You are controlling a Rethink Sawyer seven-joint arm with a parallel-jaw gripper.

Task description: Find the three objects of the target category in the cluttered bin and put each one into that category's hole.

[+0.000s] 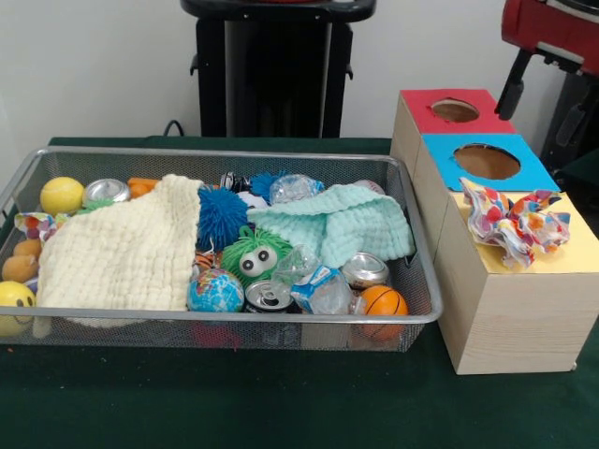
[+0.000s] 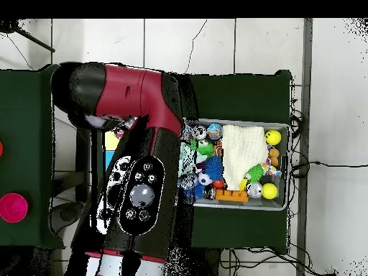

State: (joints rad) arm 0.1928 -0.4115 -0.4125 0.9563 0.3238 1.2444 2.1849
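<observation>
We see our end effector at the upper right in front (open and empty); the crumpled wrapper (image 1: 516, 224) lies on the yellow box (image 1: 585, 251), off the bin (image 1: 225, 154).

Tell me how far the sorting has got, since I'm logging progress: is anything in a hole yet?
Possibly one item: a crumpled colourful wrapper sits on the yellow box top, over where its hole would be. The red hole and blue hole look empty. Nothing is visibly in hand; the tool is in view, open. Balls, cans and cloths still fill the wire bin.
</observation>
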